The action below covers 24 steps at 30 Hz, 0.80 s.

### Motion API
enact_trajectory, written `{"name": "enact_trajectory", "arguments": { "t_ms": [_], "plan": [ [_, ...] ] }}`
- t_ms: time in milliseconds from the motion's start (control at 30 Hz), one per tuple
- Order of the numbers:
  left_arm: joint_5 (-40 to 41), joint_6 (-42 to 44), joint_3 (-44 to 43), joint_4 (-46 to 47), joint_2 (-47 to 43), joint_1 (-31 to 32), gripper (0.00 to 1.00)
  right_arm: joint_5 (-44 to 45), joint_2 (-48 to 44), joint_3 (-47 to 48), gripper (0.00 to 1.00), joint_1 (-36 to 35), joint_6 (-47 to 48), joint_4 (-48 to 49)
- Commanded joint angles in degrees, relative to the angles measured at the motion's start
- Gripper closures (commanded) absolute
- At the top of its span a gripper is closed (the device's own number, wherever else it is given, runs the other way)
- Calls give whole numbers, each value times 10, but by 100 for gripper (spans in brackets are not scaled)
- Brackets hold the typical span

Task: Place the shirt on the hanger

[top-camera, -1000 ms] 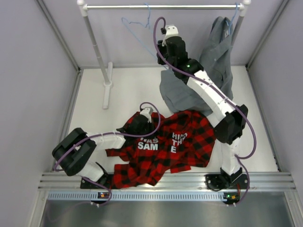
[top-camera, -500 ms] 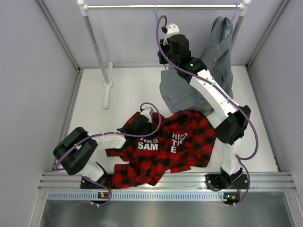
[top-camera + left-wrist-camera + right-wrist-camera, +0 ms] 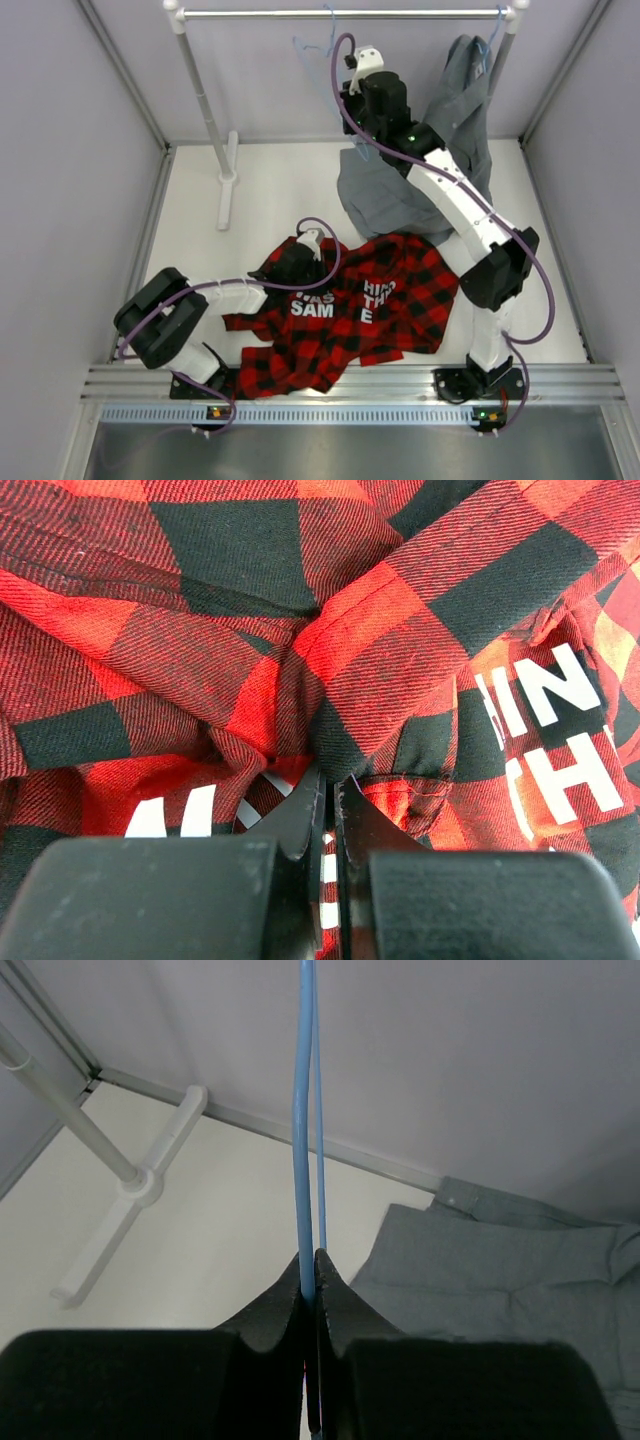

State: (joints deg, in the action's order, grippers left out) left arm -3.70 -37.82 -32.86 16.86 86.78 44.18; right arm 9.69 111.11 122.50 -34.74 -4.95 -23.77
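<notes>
The red-and-black plaid shirt lies crumpled on the white floor, its white lettering facing up. My left gripper rests on its upper left part. In the left wrist view the gripper is shut on a raised fold of the shirt. My right gripper is raised near the rail at the back. In the right wrist view it is shut on the thin light-blue wire of the hanger. The hanger is bare, and its hook is up at the rail.
A white clothes rack spans the back, with a post and foot at the left. A plain grey shirt hangs at the right end and pools on the floor behind the plaid shirt. Grey walls close in the sides.
The hanger has swung in my right gripper, from spread to the left, to edge-on, to angled left again. The right wrist has shifted slightly right. The left arm and shirt have not moved.
</notes>
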Motion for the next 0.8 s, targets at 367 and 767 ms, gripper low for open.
{"name": "enact_trajectory", "arguments": {
  "t_ms": [367,767],
  "plan": [
    [-11,0,3,34,1,1,100,10,-43,-42,90,2,35,-1],
    [-17,-2,5,42,7,1,100,14,-66,-70,98,2,33,0]
  ]
}}
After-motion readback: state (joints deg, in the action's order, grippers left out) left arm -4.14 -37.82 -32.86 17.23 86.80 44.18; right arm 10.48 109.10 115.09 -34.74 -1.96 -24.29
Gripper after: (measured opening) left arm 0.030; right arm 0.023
